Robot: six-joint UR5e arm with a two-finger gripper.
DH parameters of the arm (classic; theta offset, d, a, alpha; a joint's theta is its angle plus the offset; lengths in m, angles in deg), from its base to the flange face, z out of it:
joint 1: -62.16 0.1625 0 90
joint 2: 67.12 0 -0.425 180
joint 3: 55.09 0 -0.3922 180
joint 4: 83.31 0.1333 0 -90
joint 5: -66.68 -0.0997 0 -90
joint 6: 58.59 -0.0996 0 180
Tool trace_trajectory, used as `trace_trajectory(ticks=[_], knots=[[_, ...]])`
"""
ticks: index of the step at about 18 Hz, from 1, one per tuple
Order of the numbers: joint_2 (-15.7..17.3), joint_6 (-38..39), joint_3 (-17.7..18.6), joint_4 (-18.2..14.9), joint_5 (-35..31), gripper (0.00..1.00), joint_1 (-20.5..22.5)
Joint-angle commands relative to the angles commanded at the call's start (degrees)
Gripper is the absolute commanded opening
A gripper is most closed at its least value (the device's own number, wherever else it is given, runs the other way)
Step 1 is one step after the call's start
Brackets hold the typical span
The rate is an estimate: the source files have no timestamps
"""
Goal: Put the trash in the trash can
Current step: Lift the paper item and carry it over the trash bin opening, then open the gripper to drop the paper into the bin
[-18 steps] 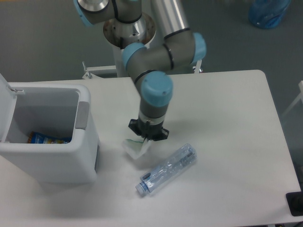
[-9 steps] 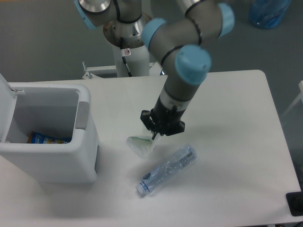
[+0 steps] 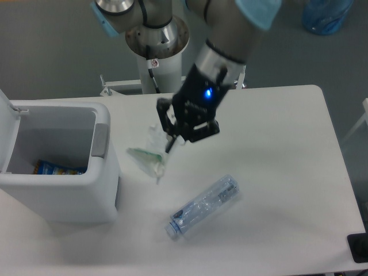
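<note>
Gripper is clamped on the paper carton piece: fingers pinched onto its upper crumpled end, the rest of it hanging down and to the left, off the table. Finger gap looks nearly nil, just the thickness of the paper. A blue light glows on the wrist body above the fingers.

Left to right:
- Trash can sits at the near-left of the table, lid swung up and open on its left side, grey panel on the right wall facing the arm. Inside, at the bottom, a blue-and-yellow snack wrapper is visible.
- Carton piece hangs just right of the can's right wall, near the grey panel's height, not over the opening. White with a bit of green along its left edge; the lower tip points down toward the table.
- Gripper just up and right of the carton, with the arm running up and to the right out of the top of the picture.
- Robot base column stands behind the far edge of the table.
- Plastic bottle lies flat on the table, near-centre, below and right of the gripper, well apart from it. Lies diagonal: cap end near-left, base far-right. Clear, crumpled, blue at the cap end.
- Blue water jug on the floor at the far right, beyond the table.
- Dark object at the near-right corner, cut off by the frame; can't tell what it is.
</note>
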Motion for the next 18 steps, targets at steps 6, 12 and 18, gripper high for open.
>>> trace_trajectory(ticks=[6,12,18], knots=[[2.9,3.9,1.9,0.3,-0.6,0.00,-7.4],[2.6,3.8,3.0,1.7,-0.6,0.62,-10.6],[2.4,3.8,6.6,8.5,-0.6,0.95,-11.1]])
